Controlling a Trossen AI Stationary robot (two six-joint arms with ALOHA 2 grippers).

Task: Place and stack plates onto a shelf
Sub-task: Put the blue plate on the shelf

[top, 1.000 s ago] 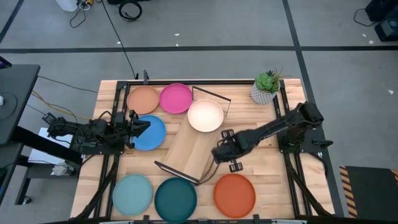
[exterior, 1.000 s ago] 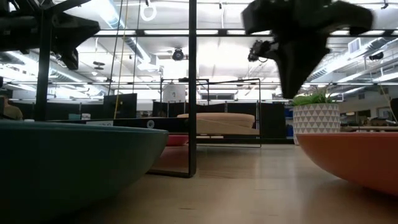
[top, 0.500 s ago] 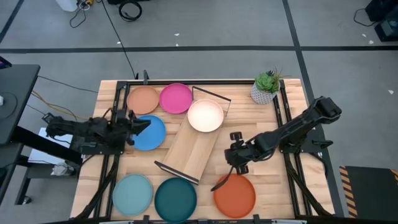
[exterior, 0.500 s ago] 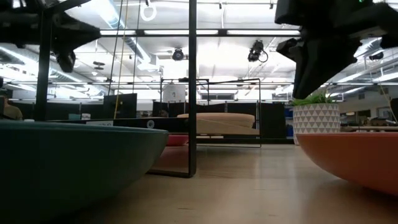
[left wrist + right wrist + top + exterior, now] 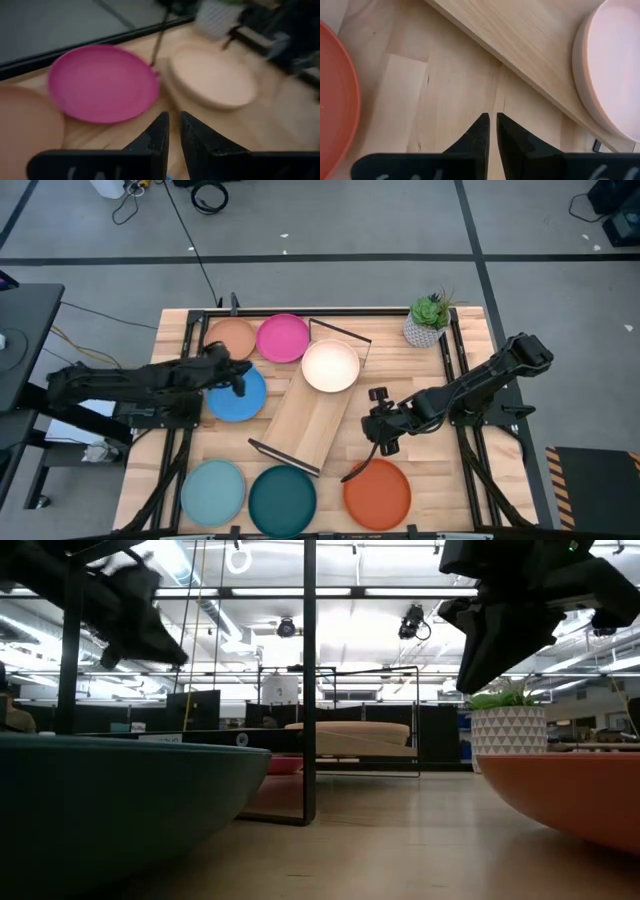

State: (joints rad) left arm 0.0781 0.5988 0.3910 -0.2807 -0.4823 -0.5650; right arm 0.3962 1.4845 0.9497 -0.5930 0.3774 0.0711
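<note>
Nearest the front edge of the slatted counter [image 5: 440, 480] lie three round matte plates in a row: the light teal plate [image 5: 213, 490], the dark teal plate [image 5: 282, 499] and the orange-red plate [image 5: 377, 490]. In the low view the dark teal one bulks at the left and the orange-red one at the right.

Behind them the shelf [image 5: 310, 425], a light wood board with thin black wire frames at its short ends, lies at a slant across the middle of the counter. The pale cream-pink plate [image 5: 331, 366] rests on its far end; the near end is bare.

The right pincer [image 5: 378, 423] hangs above bare counter between the shelf's long edge and the orange-red plate, its arm reaching in low from the right side. Its fingers [image 5: 481, 131] stand nearly together, with only a narrow slit between them and nothing held.

The left pincer [image 5: 238, 378] hovers over the far edge of the blue plate [image 5: 238, 397], the arm stretched level from the left. Its fingers [image 5: 159, 132] are likewise nearly together and empty.

Farthest back, the peach plate [image 5: 230, 340] and the magenta plate [image 5: 283, 338] lie side by side, touching. A potted plant [image 5: 428, 320] stands at the far right corner.
</note>
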